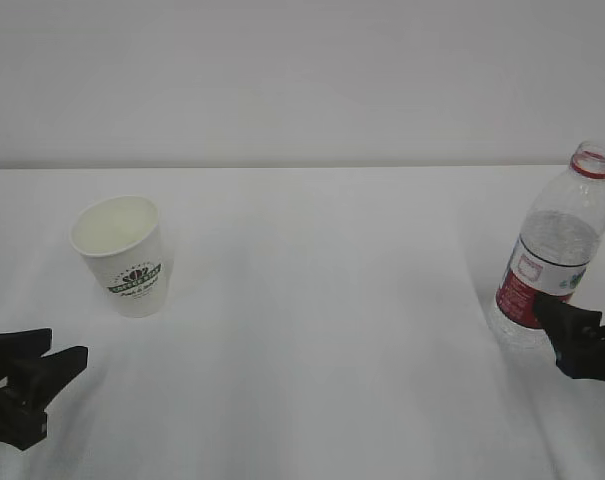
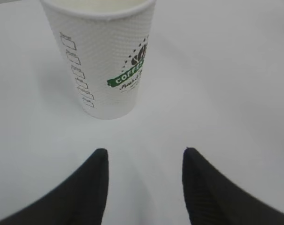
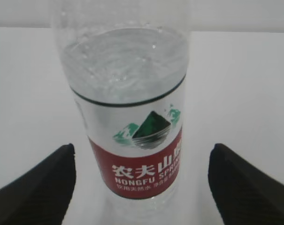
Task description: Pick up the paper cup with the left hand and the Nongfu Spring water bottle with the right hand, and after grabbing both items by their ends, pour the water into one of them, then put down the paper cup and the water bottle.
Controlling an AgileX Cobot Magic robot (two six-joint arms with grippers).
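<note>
In the exterior view the paper cup (image 1: 121, 256) stands upright on the white bench (image 1: 322, 330) at the left, the Nongfu Spring water bottle (image 1: 552, 260) at the far right edge. The left end effector (image 1: 27, 380) sits near the cup but apart from it; the right end effector (image 1: 582, 335) is just beside the bottle's base. Wide bare bench lies between.

Left wrist view: fingers (image 2: 83, 187) apart, holding nothing, cup (image 2: 102, 56) beyond them.

Right wrist view: fingers (image 3: 36, 187) spread wide either side of the bottle (image 3: 132, 117), not touching; water (image 3: 125, 65) inside.

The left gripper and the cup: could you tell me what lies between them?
Nothing: in the left wrist view only bare white table separates the open left gripper from the upright cup.
</note>
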